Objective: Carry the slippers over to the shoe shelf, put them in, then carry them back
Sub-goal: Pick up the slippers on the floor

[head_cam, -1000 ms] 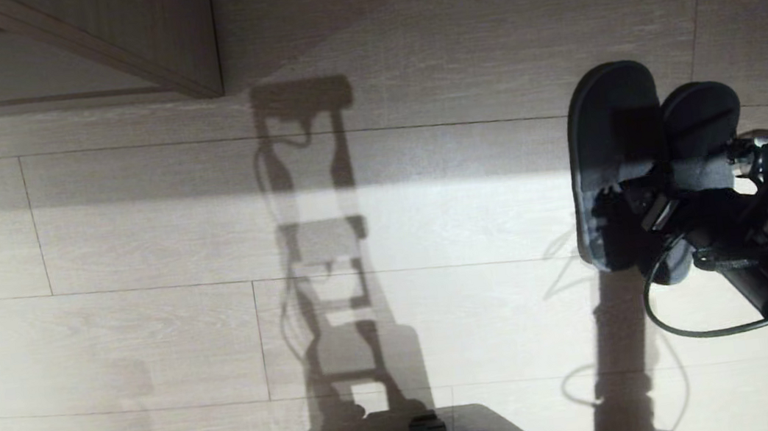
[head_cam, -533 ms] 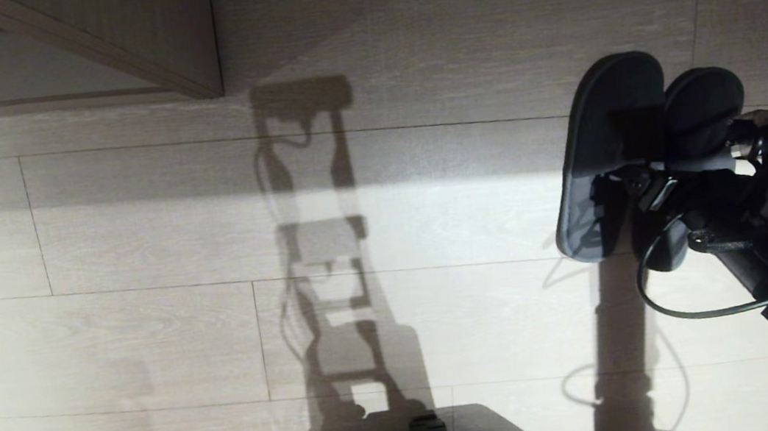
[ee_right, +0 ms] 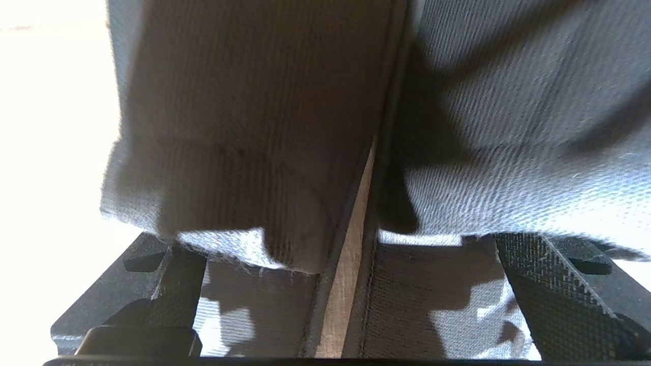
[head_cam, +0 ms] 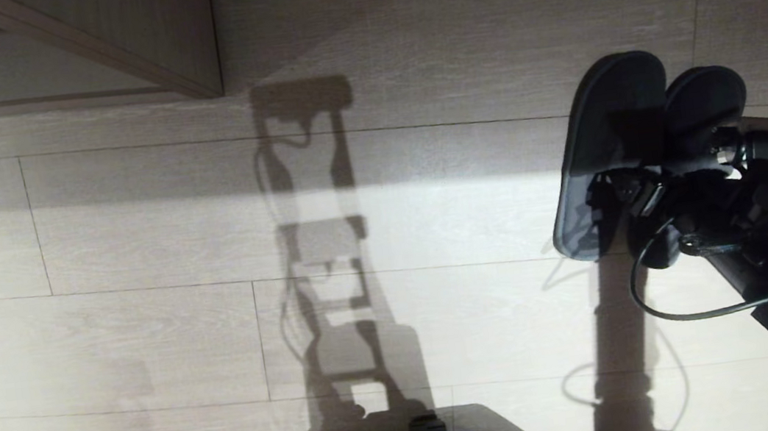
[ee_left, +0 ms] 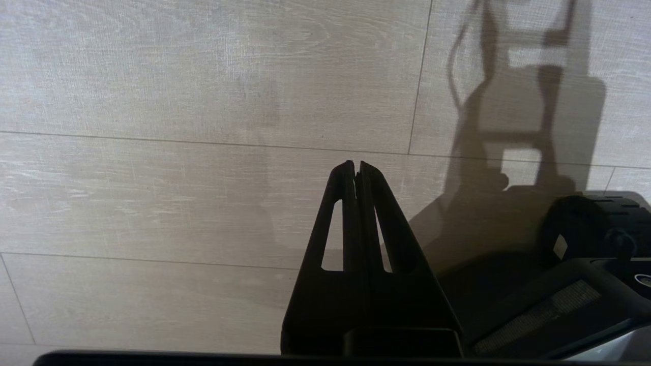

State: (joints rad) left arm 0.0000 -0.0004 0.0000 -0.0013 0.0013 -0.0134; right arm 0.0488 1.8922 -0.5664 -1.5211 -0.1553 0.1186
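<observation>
**Slippers between the fingers of my open right claw, shelf off to the left**

Starting on the left, my left claw [ee_left: 354, 165] is squeezed shut with nothing in it. It hangs over bare floor [head_cam: 146, 328] and does no work.

A corner of the shoe shelf [head_cam: 175, 35] shows at the far left corner of the floor in the head view. My own shadow falls across the planks in the middle.

At the right edge of the floor are the slippers [head_cam: 615, 140], side by side with their round ends pointing away from me. My right claw [head_cam: 661, 175] is spread wide around the pair. One finger [ee_right: 549, 274] is on each outer side, so I think the grip is meant for both at once, but I cannot tell if it has closed on them yet. The left slipper is about flat. I cannot tell if either one touches the floor.

The shelf is well apart from the slippers, so I think carrying is the job, though I cannot tell if it has begun. To do it well, I should keep the squeeze even on both sides. I should also move slowly so the left slipper does not slide out. A thin strip of floor shows between the two soles, so the pair is loose in the middle.

I can read no words, brand or label anywhere.
</observation>
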